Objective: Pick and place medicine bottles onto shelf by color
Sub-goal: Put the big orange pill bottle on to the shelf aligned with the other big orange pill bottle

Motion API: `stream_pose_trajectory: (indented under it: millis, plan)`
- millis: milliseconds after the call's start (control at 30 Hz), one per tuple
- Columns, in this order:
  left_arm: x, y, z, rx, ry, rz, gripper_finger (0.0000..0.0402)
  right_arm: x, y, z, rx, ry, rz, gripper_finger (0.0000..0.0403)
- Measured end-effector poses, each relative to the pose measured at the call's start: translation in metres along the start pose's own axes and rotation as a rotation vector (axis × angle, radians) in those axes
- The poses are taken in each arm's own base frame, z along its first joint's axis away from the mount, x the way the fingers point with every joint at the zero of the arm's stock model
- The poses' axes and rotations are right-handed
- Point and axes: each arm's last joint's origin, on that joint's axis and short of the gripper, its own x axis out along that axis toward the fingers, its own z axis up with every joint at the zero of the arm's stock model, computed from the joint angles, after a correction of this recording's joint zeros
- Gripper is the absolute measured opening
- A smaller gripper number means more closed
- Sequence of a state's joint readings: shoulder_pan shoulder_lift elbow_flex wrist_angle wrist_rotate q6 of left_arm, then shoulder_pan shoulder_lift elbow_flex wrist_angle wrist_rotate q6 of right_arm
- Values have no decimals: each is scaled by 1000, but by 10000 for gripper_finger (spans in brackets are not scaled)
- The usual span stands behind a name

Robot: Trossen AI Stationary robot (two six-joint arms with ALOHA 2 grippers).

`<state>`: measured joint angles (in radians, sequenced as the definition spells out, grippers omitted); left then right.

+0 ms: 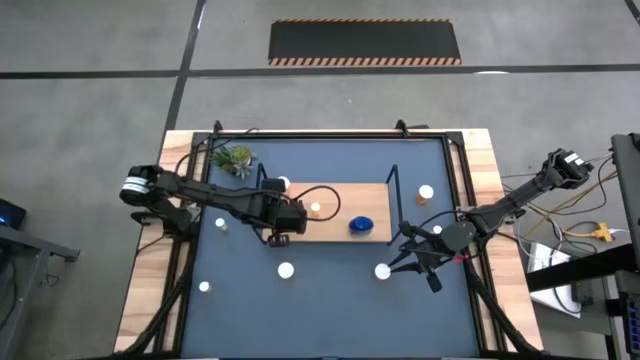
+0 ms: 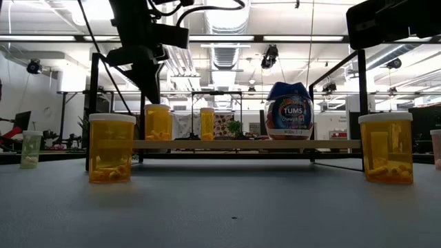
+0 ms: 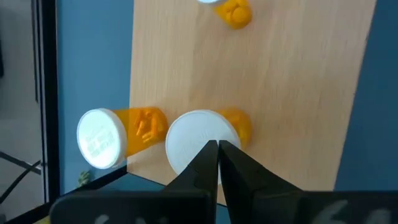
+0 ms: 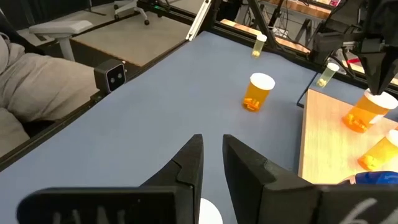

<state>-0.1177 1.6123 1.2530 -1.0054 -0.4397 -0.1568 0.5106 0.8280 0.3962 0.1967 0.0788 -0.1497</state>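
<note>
The light-wood shelf point(image 1: 340, 212) stands raised above the blue mat. On it stand the blue bottle point(image 1: 361, 225) and orange bottles with white caps point(image 1: 316, 209) point(image 2: 207, 124). My left gripper point(image 3: 217, 149) is shut and points down right over the white cap point(image 3: 196, 137) of an orange bottle point(image 2: 158, 122) at the shelf's left end. Another orange bottle point(image 3: 99, 138) stands beside it at the shelf's edge. My right gripper point(image 4: 211, 158) is nearly shut, well above the mat near the shelf's right end, with a white cap point(image 4: 208, 213) below its fingers. More bottles point(image 1: 286, 270) point(image 1: 426, 192) point(image 1: 204, 287) stand on the mat. My left gripper's shut fingertips come from above, pointing down at the middle of the white cap point(image 3: 186, 134) of the upright orange bottle on the shelf. Whether they touch the cap, I cannot tell.
A small green plant point(image 1: 233, 158) stands at the mat's far left corner. Black wire frames point(image 1: 393, 195) rise at the shelf's short ends. Small pale bottles point(image 4: 258, 45) point(image 4: 328, 73) stand on the left of the mat. A seated person point(image 4: 37, 81) is beyond the table's near edge.
</note>
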Motion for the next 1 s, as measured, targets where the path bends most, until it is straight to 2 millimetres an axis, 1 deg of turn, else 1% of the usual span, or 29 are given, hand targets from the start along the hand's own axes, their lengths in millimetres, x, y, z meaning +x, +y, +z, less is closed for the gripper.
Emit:
stream_pose_trajectory:
  millis: [267,600,800,1000]
  plan:
    - [-5,2,-1,-28,20,-22,1,0,0,0,0,0,0,52]
    - [-7,3,-3,-37,31,-22,1,0,0,0,0,1,0,52]
    - [-10,4,0,-45,12,-28,1,0,0,0,0,2,0,52]
    - [-20,7,8,-63,-27,-35,1,0,0,0,2,2,0,52]
